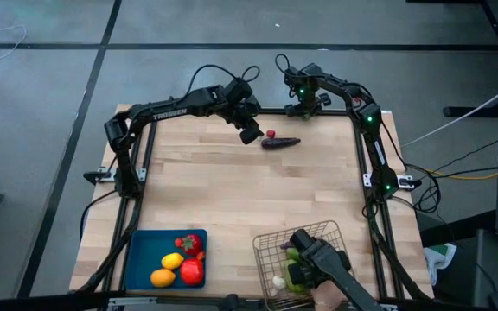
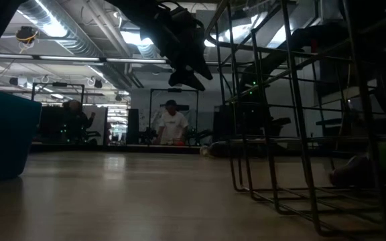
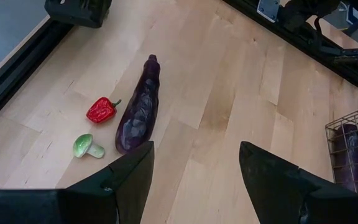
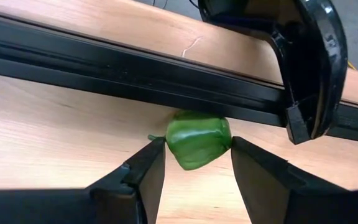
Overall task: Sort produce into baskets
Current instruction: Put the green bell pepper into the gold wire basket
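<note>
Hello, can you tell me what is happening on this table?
Two robot arms are sorting toy produce. The blue tray and the wire basket already hold several pieces. The left end effector, open, hovers by a purple eggplant. The right end effector brackets a green pepper at the far edge.

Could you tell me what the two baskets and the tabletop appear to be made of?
The blue tray looks like solid moulded plastic: opaque, uniform colour, smooth walls. The wire basket looks like bare metal: thin grey rods in an open grid. The tabletop looks like light wood with a smooth finish: visible planks and grain.
</note>
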